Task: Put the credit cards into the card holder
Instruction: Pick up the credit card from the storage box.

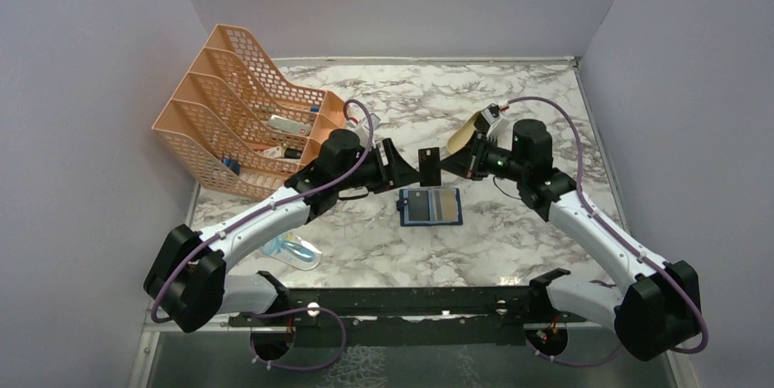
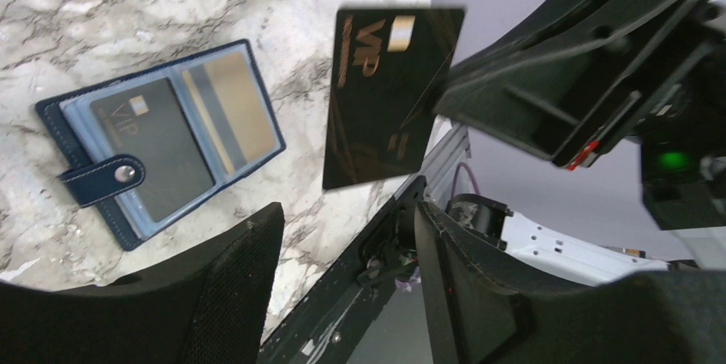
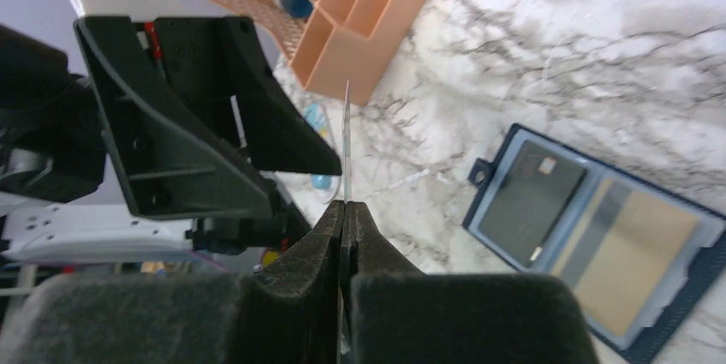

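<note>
Now I see R hand [image 3: 345,206] pinching a dark card [image 2: 389,94], L hand [image 2: 342,220] parted w/ nothing in it just short of that card, holder [image 1: 430,207] open on desk [image 1: 411,87].

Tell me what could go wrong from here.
The right jaws pinch the dark card by one edge in mid-air; a bump from the open left jaws beside it might knock it loose. If it drops, it may miss the card holder, whose two visible pockets already look filled.
</note>
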Robot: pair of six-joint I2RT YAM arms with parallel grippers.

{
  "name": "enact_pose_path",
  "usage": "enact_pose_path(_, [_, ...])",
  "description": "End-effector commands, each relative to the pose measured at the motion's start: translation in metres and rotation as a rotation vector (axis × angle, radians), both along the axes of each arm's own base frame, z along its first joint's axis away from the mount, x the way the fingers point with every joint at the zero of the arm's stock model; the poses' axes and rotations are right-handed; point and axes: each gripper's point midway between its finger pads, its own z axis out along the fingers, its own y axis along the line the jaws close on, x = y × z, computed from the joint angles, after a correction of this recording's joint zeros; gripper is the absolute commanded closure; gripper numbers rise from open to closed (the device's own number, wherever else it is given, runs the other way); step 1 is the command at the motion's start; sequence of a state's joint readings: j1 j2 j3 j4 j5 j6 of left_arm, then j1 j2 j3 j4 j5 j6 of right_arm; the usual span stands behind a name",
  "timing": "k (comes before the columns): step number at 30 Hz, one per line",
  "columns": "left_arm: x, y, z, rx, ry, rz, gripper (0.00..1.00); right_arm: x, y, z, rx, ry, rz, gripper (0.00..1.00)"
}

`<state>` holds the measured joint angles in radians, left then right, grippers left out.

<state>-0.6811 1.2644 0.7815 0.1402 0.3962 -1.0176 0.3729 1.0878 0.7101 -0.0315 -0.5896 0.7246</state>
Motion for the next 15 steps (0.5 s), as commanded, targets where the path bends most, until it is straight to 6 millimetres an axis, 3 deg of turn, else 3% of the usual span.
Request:
enact_pose_path(1, [0.0021, -0.0027, 0.0228, -0.084, -0.047, 0.002, 0.47, -0.0246, 0.0116, 0.0180, 0.145, 0.006, 0.096, 0.99])
enact_pose_path(15, [0.0035, -0.0059, 0.0225, -0.109, -0.043, -0.001, 0.68, -0.0343, 0.0120, 0.0085, 0.171, 0.044, 0.113, 0.99])
